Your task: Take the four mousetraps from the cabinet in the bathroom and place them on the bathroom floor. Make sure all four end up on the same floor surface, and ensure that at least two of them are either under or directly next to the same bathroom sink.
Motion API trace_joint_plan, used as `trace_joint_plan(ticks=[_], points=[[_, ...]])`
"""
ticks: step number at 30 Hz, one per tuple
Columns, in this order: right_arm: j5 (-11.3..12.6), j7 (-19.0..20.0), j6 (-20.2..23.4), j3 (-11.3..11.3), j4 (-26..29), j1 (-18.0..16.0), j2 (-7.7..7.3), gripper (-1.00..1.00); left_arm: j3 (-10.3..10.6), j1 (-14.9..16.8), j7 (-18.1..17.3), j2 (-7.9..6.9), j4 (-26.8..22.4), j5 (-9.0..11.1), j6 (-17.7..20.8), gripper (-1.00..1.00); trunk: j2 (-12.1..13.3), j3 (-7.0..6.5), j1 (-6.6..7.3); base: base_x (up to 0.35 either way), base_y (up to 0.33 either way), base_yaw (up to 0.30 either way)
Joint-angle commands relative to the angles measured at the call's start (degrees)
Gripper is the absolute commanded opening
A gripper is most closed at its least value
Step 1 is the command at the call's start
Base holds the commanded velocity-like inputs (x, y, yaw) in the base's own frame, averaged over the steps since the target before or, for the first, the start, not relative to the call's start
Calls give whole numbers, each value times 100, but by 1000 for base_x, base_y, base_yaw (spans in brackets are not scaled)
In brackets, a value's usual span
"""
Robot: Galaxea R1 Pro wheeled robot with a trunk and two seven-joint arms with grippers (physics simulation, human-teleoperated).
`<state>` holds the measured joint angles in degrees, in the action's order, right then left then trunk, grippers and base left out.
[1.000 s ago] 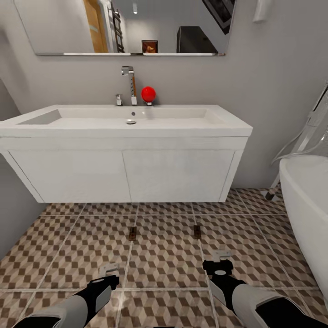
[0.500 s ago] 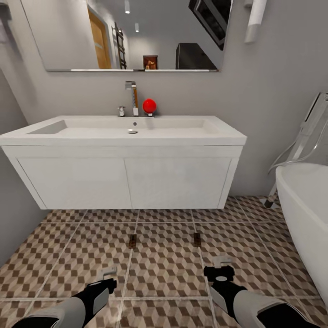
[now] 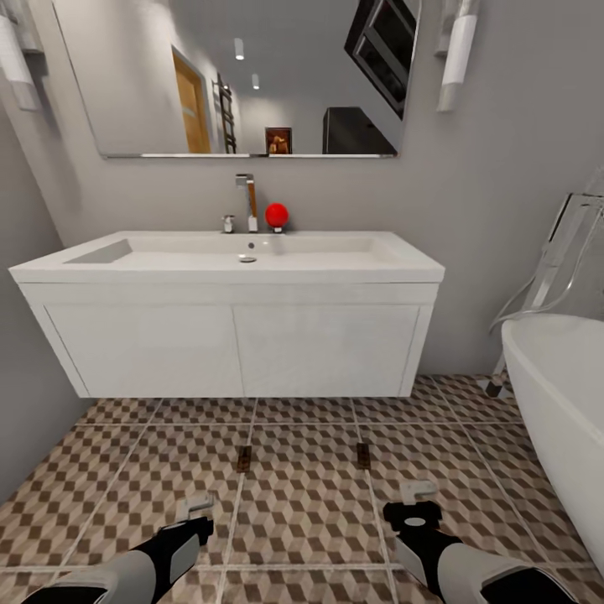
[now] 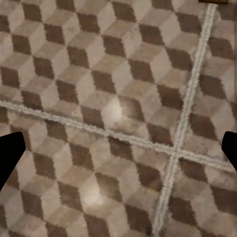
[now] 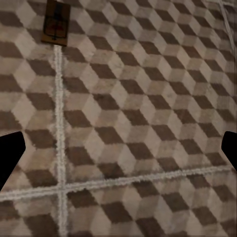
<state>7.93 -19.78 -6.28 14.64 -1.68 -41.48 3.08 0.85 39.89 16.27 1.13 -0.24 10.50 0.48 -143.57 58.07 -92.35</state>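
Two mousetraps lie flat on the bathroom floor [image 3: 302, 495] in front of the bathroom sink [image 3: 226, 256]: one [image 3: 244, 459] on a grout line left of centre, the other [image 3: 363, 455] to its right. The right one shows as a small brown plate [image 5: 55, 22] in the right wrist view. A brown corner [image 4: 215, 1] of a mousetrap shows in the left wrist view. My left gripper [image 3: 195, 510] [image 4: 118, 153] and right gripper [image 3: 417, 495] [image 5: 118, 153] hover low over the tiles, nearer to me than the traps, both open and empty. The cabinet is in view.
A white two-door vanity [image 3: 235, 348] hangs under the basin, with floor showing beneath it. A chrome tap [image 3: 248, 201] and a red ball [image 3: 277, 214] stand at the basin's back. A white bathtub [image 3: 558, 394] fills the right side. A grey wall [image 3: 25, 403] closes the left.
The whole view has shifted: the sink sits lower and smaller, and more mirror shows, so the camera moved. Both traps lie as before. Both grippers stay open.
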Motion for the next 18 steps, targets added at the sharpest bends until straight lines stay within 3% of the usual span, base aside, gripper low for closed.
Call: trace_joint_plan(ticks=[1,5,18], points=[[60,-7,-24,48,-18,11,-6,100,12,-2,16,1,-2,42,5,100,0,-18,4,0,0,0],[60,-1,11,47,-17,70,-34,100,12,-13,16,1,1,46,10,100,5,-106,14,0,0,0],[66,69,58,47,-18,364,-333,100,12,-19,16,-2,-2,45,14,100,22,-394,47,0,0,0]])
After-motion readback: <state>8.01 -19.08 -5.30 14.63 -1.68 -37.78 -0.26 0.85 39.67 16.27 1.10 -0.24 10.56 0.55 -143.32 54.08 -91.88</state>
